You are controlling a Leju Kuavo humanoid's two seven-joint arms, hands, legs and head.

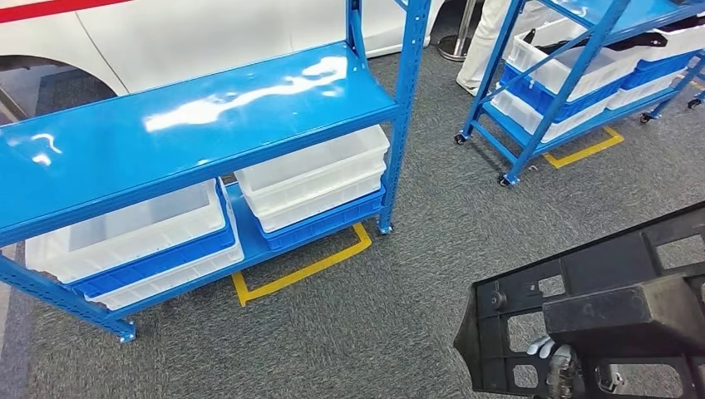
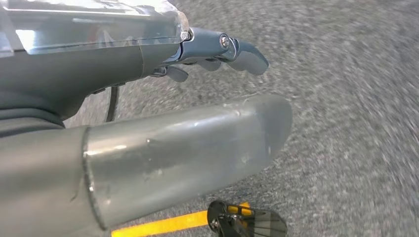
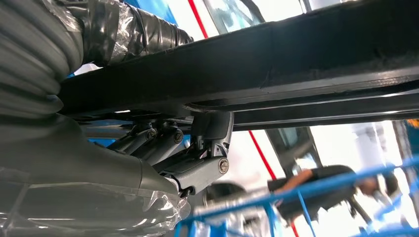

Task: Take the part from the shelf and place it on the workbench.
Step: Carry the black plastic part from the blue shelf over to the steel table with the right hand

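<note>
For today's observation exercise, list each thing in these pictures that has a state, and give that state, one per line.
Black plastic frame part: held off the floor, gripped by the right hand.
Right hand: fingers closed on the part's edge.
Left hand: holds nothing, over the carpet.
White plastic bins: stacked on the near blue shelf, apparently empty.
Blue metal shelf top: bare, glossy.

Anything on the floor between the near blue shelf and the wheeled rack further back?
Nothing stands there: the head view shows bare grey carpet between the near blue shelf and the wheeled rack.
</note>
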